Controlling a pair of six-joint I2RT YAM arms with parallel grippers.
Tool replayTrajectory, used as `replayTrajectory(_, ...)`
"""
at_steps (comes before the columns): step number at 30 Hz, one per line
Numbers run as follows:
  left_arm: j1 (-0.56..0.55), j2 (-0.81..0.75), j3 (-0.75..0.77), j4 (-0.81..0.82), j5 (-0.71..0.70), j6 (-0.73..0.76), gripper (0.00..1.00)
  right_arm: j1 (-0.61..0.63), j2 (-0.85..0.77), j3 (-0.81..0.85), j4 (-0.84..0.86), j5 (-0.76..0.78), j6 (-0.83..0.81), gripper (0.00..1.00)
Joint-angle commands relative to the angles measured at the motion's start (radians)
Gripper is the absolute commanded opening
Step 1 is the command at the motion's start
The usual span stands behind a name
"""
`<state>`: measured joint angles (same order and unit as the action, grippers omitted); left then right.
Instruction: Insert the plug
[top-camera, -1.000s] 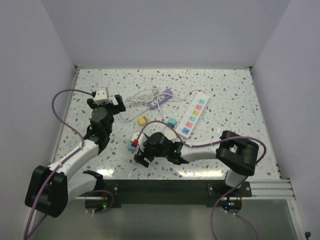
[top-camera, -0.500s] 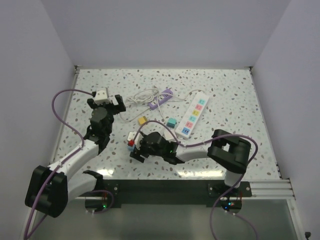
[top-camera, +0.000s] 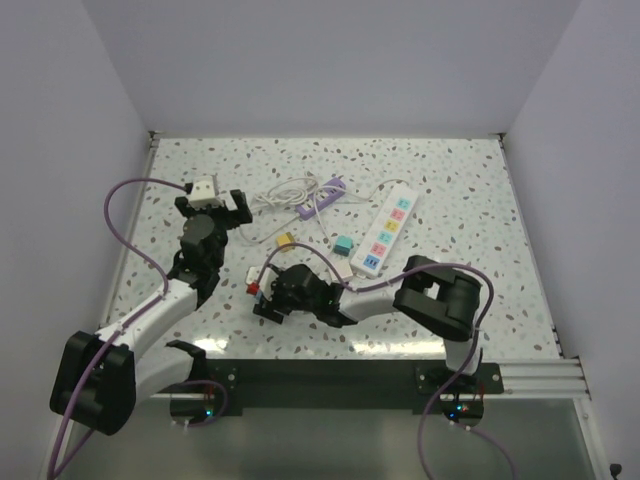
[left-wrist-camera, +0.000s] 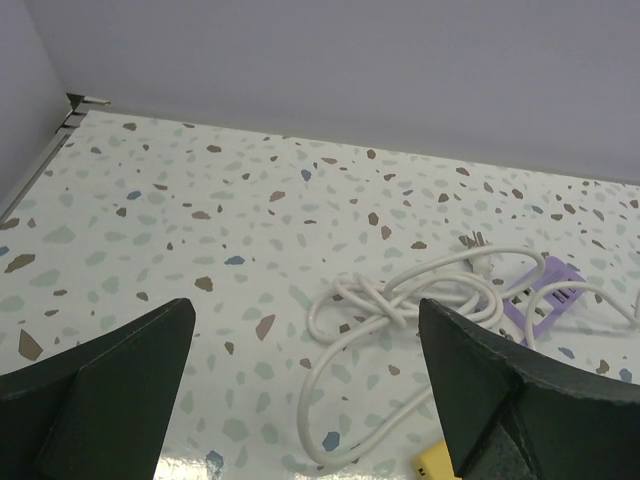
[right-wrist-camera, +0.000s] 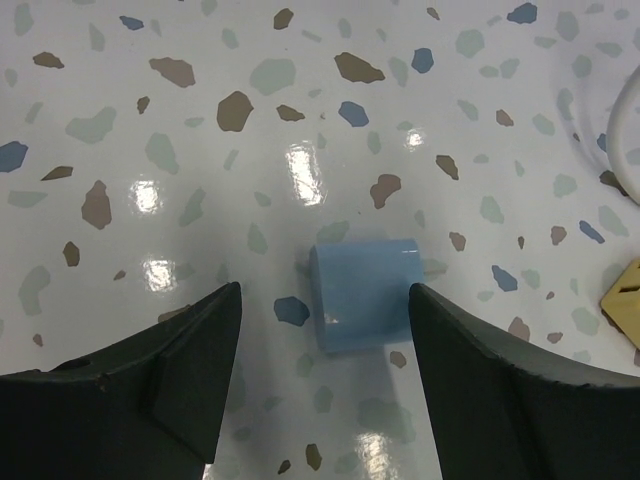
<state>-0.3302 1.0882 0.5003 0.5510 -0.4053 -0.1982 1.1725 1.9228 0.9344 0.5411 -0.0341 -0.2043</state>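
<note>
Grasp step in hand. Right claw (right-wrist-camera: 325, 290) stands apart, straddling the blue plug (right-wrist-camera: 365, 295), which lies on the bench (right-wrist-camera: 150, 120) left of the power strip (top-camera: 385, 228), nearer the arms. Left claw (left-wrist-camera: 305, 305) is apart and empty. Next move calls for clamping squarely, then lifting toward the strip.

top view overlooks the table (top-camera: 460, 180); wrist views sit close above.

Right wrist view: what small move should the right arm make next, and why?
Likely close the right fingers on the blue plug. The plug lies on the table between the open fingers, with a gap on one side and the other finger close to it, so a grip seems ready.
</note>
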Motion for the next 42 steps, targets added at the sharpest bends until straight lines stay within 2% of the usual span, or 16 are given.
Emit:
replayTrajectory(1,-0.003,-0.022,0.03,0.017,0.01,0.014,1.0,0.006,0.022,0.046,0.016,0.025,-0.03,0.71)
replayTrajectory(4,-0.004,-0.025,0.029,0.018,0.011,0.014,1.0,0.003,0.048,0.063,0.008,0.031,-0.04,0.7)
replayTrajectory(8,-0.004,-0.03,0.027,0.018,0.014,0.014,1.0,0.004,0.059,0.072,-0.007,0.031,-0.041,0.62)
replayTrajectory(11,-0.004,-0.031,0.026,0.02,0.014,0.016,1.0,0.001,0.061,0.075,-0.026,0.031,-0.041,0.6)
replayTrajectory(17,-0.004,-0.034,0.023,0.021,0.02,0.014,1.0,-0.004,0.081,0.075,-0.059,0.066,-0.049,0.64)
replayTrajectory(19,-0.004,-0.037,0.023,0.021,0.02,0.014,1.0,-0.002,0.079,0.067,-0.052,0.085,-0.05,0.7)
replayTrajectory(22,-0.004,-0.037,0.02,0.023,0.022,0.014,1.0,-0.007,0.077,0.067,-0.062,0.089,-0.05,0.74)
replayTrajectory(25,-0.004,-0.037,0.02,0.023,0.022,0.014,1.0,-0.014,0.084,0.078,-0.072,0.088,-0.049,0.74)
replayTrajectory(30,-0.004,-0.037,0.021,0.024,0.023,0.014,1.0,-0.022,0.088,0.078,-0.076,0.085,-0.044,0.65)
replayTrajectory(33,-0.003,-0.037,0.02,0.026,0.025,0.014,1.0,-0.028,0.09,0.07,-0.06,0.111,-0.035,0.56)
replayTrajectory(37,-0.003,-0.034,0.018,0.03,0.028,0.014,1.0,-0.034,0.09,0.052,0.006,0.134,-0.021,0.5)
replayTrajectory(40,-0.004,-0.033,0.018,0.032,0.031,0.014,1.0,-0.036,0.088,0.038,0.036,0.142,-0.012,0.35)
replayTrajectory(42,-0.004,-0.033,0.02,0.033,0.033,0.014,1.0,-0.048,0.082,0.038,0.039,0.135,0.0,0.29)
